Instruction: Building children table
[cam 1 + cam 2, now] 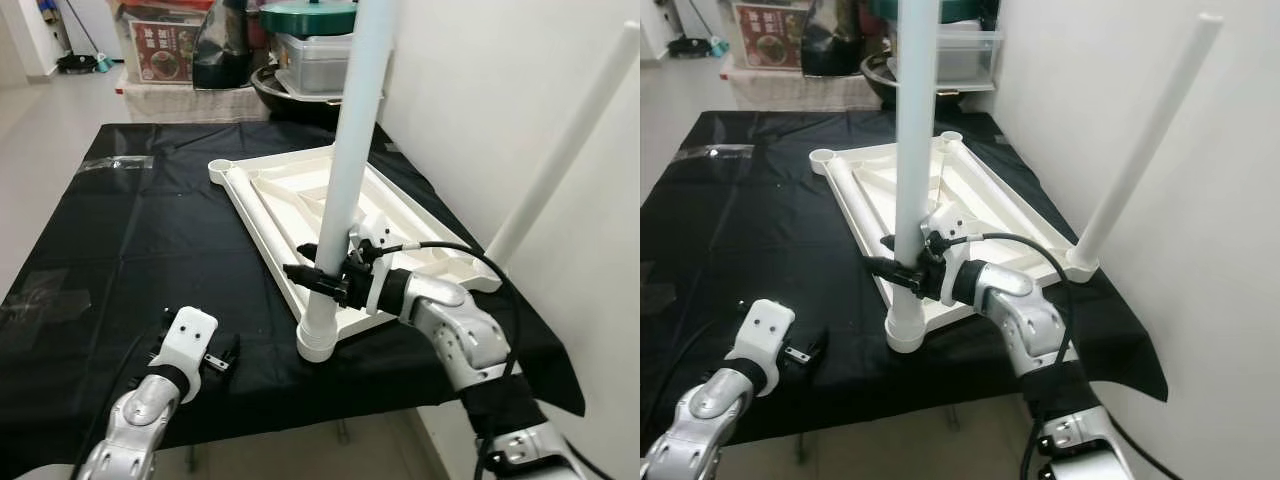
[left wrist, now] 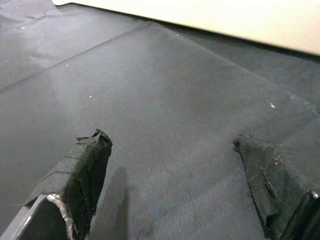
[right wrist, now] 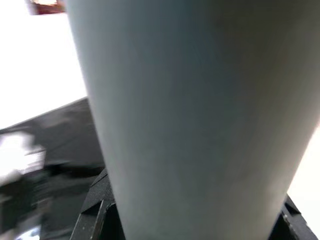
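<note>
The children's table top [image 1: 300, 195], a white moulded plastic panel, lies upside down on the black-covered tabletop [image 1: 120, 240], its ribbed underside facing up and round sockets at its corners. A white tube leg [image 1: 345, 170] stands upright in the near corner socket [image 1: 317, 343], and a second leg [image 1: 560, 160] is seated in the right corner, rising at a slant toward the wall. The two far corner sockets look unfilled.

The right gripper [image 1: 325, 275] is clenched on the upright leg low down, just above the socket collar; in the right wrist view the pale tube [image 3: 190, 115] sits between the black fingers. The left gripper [image 1: 222, 357] rests low over the cloth near the tabletop's front edge, released, its fingers [image 2: 85, 170] spread with nothing between them.

The legs look like hollow plastic tubes: probably light, stiff, and smooth enough to slip or spin under the pads. Their length means a grip high up would lever the leg sideways, so a low hold near the socket, as now, seems the sound place for pressing or twisting it home. The panel also looks light and rigid, and may slide on the cloth under a sideways push; the free gripper could steady its rim. The near corner sits close to the tabletop's edge, so a hard shove risks nudging the panel off.
</note>
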